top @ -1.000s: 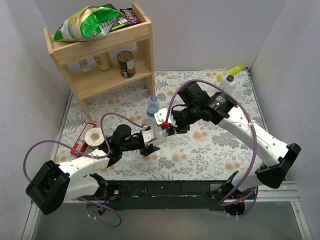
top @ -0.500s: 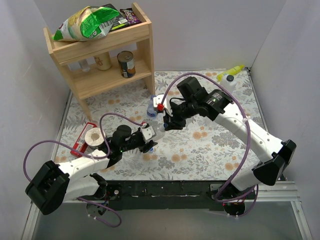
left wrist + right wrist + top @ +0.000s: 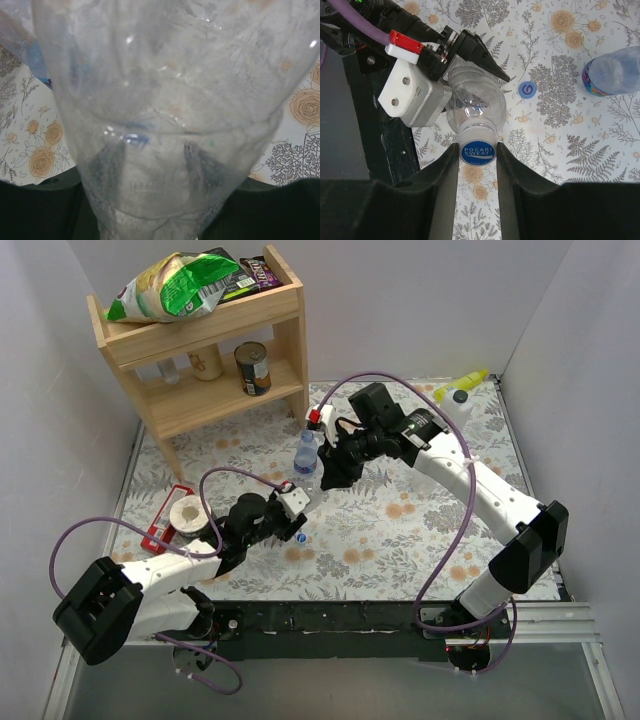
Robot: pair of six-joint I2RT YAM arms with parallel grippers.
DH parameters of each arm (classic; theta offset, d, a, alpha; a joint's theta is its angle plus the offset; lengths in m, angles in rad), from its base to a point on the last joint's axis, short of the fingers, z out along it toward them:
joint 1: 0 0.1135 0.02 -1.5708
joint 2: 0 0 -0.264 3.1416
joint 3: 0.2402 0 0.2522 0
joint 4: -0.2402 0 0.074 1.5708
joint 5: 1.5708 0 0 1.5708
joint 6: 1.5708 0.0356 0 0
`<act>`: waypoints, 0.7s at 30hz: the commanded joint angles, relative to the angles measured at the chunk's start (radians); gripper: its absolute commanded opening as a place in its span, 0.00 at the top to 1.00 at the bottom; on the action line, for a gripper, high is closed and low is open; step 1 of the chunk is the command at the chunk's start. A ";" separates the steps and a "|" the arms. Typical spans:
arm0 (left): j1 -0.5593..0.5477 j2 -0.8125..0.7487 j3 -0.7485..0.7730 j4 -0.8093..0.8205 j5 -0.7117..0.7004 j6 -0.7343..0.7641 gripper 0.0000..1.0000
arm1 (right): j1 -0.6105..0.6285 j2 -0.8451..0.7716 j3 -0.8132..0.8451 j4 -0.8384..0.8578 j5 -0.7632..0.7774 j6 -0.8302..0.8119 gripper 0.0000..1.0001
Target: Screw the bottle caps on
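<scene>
My left gripper is shut on a clear bottle, which fills the left wrist view; the fingers show dimly through the plastic. The bottle carries a blue cap marked POCARI SWEAT. My right gripper has its two fingers against the sides of this cap; in the top view it is just beyond the left gripper. A loose blue cap lies on the floral mat. A second clear bottle with a blue label stands upright further back.
A wooden shelf stands at the back left with a tin can and snack bags. A white bottle with a dark cap stands beside a yellow one at the back right. A tape roll on a red holder is at the left.
Both grippers have moved away from the near edge towards the labelled bottle, with the clear bottle between them. The right arm moved back. The loose blue cap now shows beside the left gripper.
</scene>
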 commanded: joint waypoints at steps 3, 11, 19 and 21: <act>-0.001 -0.031 -0.012 0.179 -0.007 -0.055 1.00 | 0.006 0.048 0.072 -0.124 -0.063 0.016 0.51; -0.001 -0.011 -0.007 0.087 0.060 -0.107 1.00 | 0.006 0.018 0.241 -0.310 -0.056 -0.143 0.17; 0.010 -0.019 0.037 -0.037 0.509 -0.084 1.00 | 0.007 -0.183 0.028 -0.129 0.025 -0.473 0.04; 0.010 0.003 0.055 -0.066 0.551 -0.078 1.00 | 0.010 -0.214 -0.004 -0.066 0.028 -0.513 0.02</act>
